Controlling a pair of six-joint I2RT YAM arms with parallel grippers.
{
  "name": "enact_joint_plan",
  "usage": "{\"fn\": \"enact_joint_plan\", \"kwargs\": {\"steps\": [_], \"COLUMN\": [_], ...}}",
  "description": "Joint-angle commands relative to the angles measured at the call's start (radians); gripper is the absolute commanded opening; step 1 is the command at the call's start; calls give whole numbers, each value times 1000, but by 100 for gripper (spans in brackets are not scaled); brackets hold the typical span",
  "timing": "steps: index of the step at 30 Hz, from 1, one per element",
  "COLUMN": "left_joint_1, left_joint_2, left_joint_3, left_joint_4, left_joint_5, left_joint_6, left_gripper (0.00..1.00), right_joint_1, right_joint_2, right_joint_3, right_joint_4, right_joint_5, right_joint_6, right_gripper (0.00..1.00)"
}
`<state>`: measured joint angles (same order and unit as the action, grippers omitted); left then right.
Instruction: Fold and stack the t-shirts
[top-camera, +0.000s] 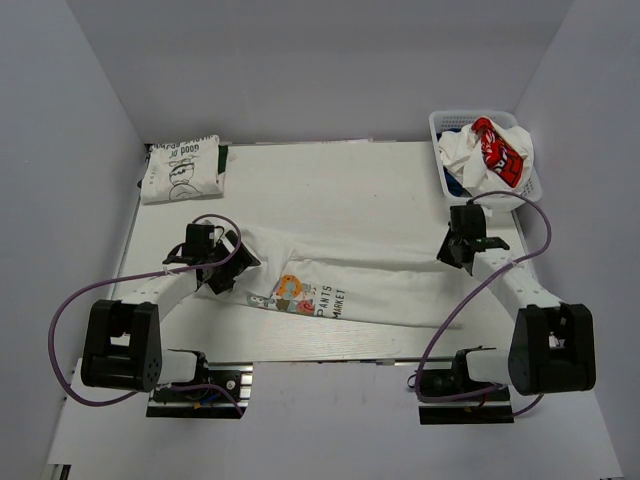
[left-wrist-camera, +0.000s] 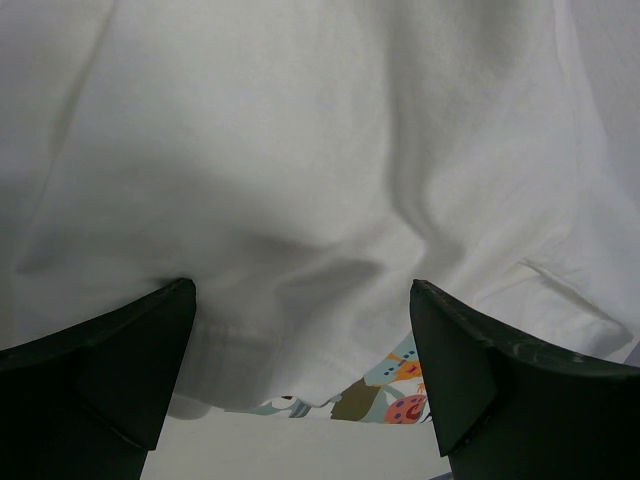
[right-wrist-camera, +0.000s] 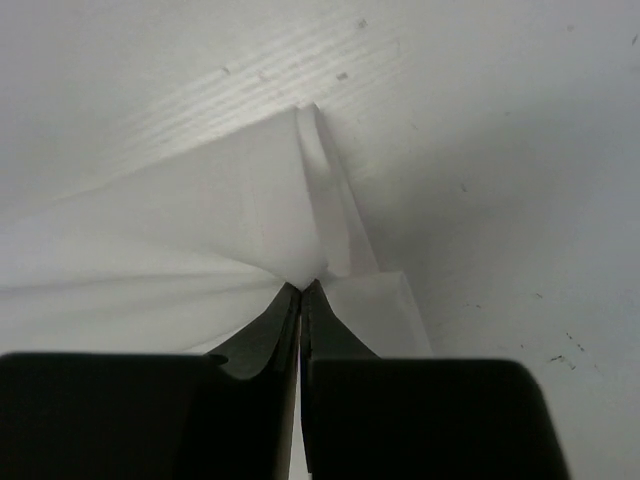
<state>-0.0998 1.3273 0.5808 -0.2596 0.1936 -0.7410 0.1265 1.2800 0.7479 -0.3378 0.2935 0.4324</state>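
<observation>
While white table (top-camera: 380, 190) fills middle of top view, cartoon-print t-shirt (top-camera: 370, 285) lies stretched across its centre, print toward lower left. Basket (top-camera: 437, 125) at upper right holds crumpled t-shirts (top-camera: 495, 150), red patch on top. Folded t-shirt (top-camera: 180, 170) with black line drawing at upper left. My right gripper (right-wrist-camera: 302, 288) pinched tight on cartoon-print t-shirt's plain white edge, right of centre. My left gripper (left-wrist-camera: 300, 285) spread wide over shirt's left end, clamping nothing.

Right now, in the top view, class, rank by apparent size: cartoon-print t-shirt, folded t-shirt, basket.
1. cartoon-print t-shirt, clearly largest.
2. basket.
3. folded t-shirt, clearly smaller.
</observation>
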Motion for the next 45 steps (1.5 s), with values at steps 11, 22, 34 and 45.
{"fn": "enact_joint_plan", "kwargs": {"steps": [11,22,34,45], "left_joint_1": [3,3,-6,-170], "left_joint_2": [-5,-151,362,1436], "left_joint_3": [-30,77,236,1852], "left_joint_4": [-119,-100,169,-156], "left_joint_5": [-109,-40,41,83], "left_joint_6": [45,2,-20,75], "left_gripper": [100,100,100,100], "right_joint_1": [7,76,90,599], "right_joint_2": [58,-3,173,73], "right_joint_3": [51,24,-74,-250], "right_joint_4": [-44,108,180,116], "right_joint_5": [107,-277,-327,-494], "right_joint_6": [17,-52,77,174], "right_gripper": [78,90,90,90]}}
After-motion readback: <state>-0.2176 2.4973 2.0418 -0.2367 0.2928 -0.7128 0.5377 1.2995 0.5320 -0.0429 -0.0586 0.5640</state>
